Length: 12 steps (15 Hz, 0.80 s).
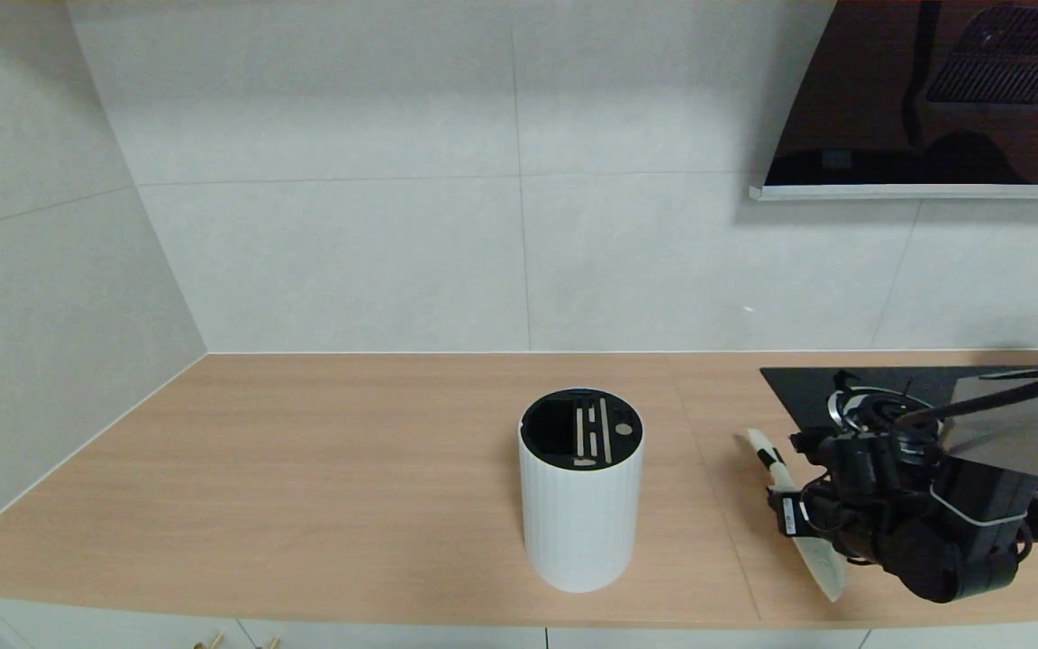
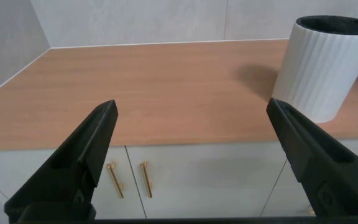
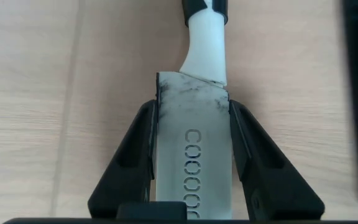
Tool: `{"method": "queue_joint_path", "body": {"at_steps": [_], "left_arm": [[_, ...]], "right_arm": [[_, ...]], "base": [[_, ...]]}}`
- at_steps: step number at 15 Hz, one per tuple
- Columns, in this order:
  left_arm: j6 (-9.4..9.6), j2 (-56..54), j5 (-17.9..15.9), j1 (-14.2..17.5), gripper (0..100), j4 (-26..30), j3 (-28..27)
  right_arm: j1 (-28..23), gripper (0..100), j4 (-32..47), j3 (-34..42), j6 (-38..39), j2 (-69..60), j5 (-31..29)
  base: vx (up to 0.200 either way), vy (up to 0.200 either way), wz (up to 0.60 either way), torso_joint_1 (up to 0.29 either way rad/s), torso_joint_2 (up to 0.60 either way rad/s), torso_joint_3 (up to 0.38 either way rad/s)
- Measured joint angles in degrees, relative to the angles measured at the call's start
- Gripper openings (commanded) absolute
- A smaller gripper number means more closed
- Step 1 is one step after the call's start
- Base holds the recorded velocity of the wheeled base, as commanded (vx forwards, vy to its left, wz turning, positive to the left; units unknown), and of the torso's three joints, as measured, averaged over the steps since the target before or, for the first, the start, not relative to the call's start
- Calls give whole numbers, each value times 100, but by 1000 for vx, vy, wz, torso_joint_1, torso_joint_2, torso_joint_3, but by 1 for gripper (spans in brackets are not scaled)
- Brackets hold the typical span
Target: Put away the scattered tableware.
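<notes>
Wooden counter [image 1: 348, 469] spans the lower half of the head view. White ribbed holder [image 1: 581, 514] stands upright at lower centre, slotted black top showing. White knife [image 1: 769, 458] lies at lower right, well apart from the holder, black-banded handle toward the wall. My right claw [image 3: 193, 124] grips its blade, fingers against both edges. My left claw [image 2: 191, 107] hangs spread wide, holding nothing.

No word or number can be read. The white-bladed knife [image 3: 193, 149] lying on the light wooden counter [image 3: 36, 93] bears a row of small ring-shaped marks along its blade, between the jaws of the right gripper [image 3: 192, 115]. A small white sticker [image 1: 789, 514] on that gripper carries dark print too small to make out.
</notes>
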Motion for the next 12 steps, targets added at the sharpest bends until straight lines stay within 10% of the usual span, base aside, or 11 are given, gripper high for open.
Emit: {"method": "queue_joint_path", "body": {"at_steps": [12], "left_arm": [[219,195,-495,-46,100,116,-681]], "right_arm": [[1081,0,833,251,-140,-3134,16]], "base": [[0,0,0,0,0,0]]}}
